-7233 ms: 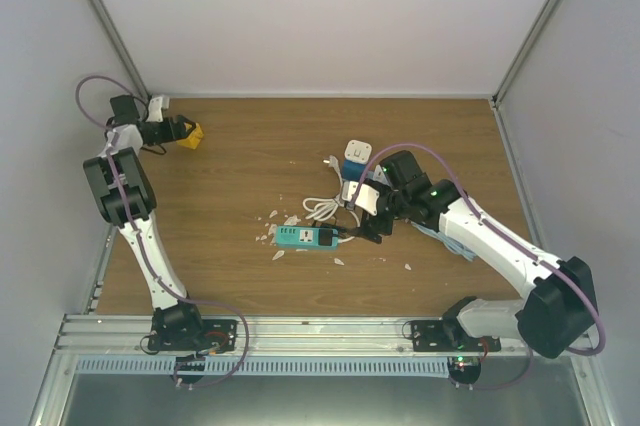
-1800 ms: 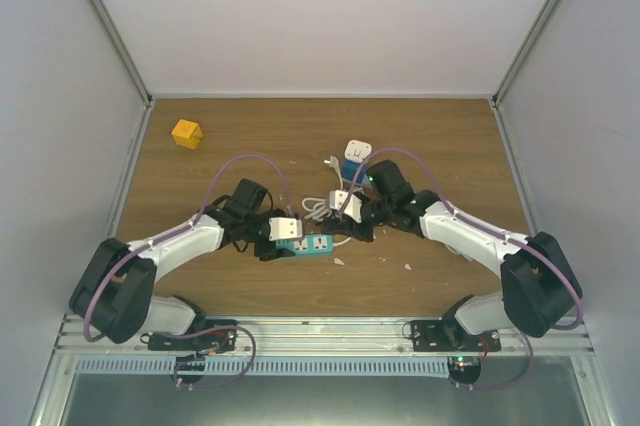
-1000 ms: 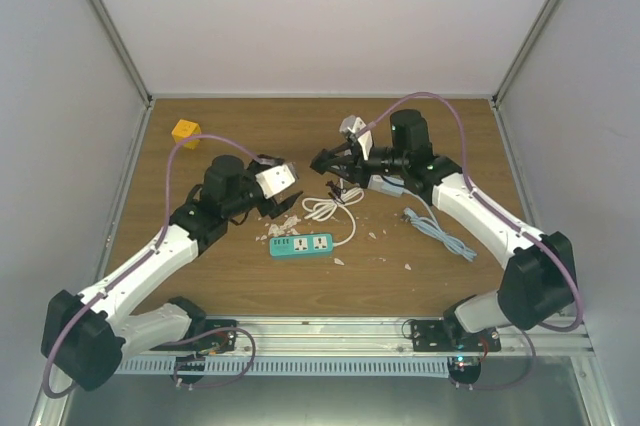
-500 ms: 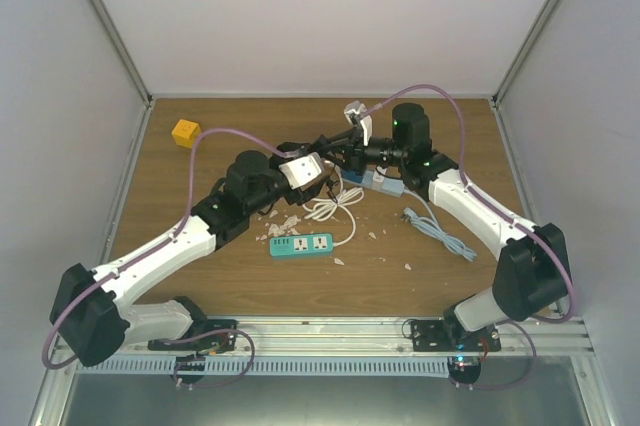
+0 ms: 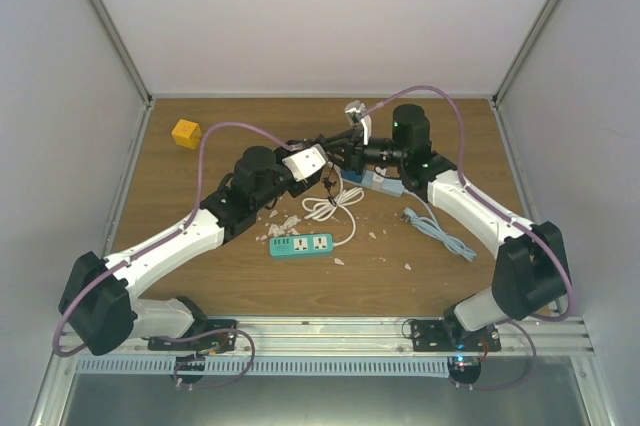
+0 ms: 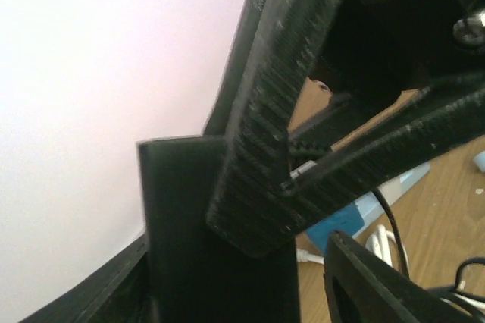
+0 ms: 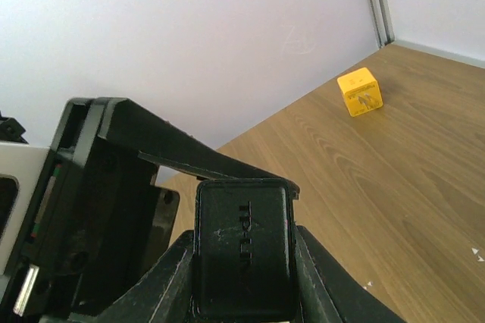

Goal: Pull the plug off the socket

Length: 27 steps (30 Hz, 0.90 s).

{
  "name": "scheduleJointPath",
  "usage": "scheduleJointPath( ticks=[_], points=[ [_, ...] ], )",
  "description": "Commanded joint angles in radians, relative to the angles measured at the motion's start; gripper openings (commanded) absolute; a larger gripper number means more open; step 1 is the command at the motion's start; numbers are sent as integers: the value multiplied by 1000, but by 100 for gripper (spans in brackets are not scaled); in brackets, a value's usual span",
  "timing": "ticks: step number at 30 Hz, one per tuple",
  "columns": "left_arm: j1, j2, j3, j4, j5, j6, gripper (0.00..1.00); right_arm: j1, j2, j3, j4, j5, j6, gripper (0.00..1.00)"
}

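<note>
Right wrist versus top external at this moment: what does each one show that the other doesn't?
Only the right wrist view: the lettered face of the black plug, clamped in the right gripper. Only the top external view: the green power strip, the coiled white cable and both arms whole. Both: the yellow cube on the wooden table, and the left gripper meeting the right one.

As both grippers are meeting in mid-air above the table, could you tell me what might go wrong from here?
1. The left gripper crowds in right against the right gripper, which clamps a black block. Their fingers might collide or pinch each other instead of the block.
2. The block is held high. If the grip slips, it could drop onto the white cable or the green power strip.
</note>
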State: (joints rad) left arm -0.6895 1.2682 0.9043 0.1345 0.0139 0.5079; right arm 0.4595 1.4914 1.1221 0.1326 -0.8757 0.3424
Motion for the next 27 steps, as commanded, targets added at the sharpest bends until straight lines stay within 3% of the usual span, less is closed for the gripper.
scheduleJointPath(
  ticks=[1,6,10,12,15,17,27],
  points=[
    [-7,3,48,66,3,-19,54,-5,14,-18,44,-28,22,10],
    [-7,3,59,42,45,-10,31,-5,13,-20,41,-35,17,14],
    [-4,6,64,8,47,-2,23,-5,11,-16,37,-40,11,19],
    [0,2,64,-7,52,7,21,-6,8,-7,25,-40,-5,34],
    [16,-7,66,-34,63,14,17,-6,2,14,-13,-31,-46,74],
    [28,-13,71,-62,78,11,14,-8,-4,28,-41,-19,-81,86],
    [175,-63,85,-252,166,-41,10,-11,-52,31,-129,13,-250,100]
  ],
)
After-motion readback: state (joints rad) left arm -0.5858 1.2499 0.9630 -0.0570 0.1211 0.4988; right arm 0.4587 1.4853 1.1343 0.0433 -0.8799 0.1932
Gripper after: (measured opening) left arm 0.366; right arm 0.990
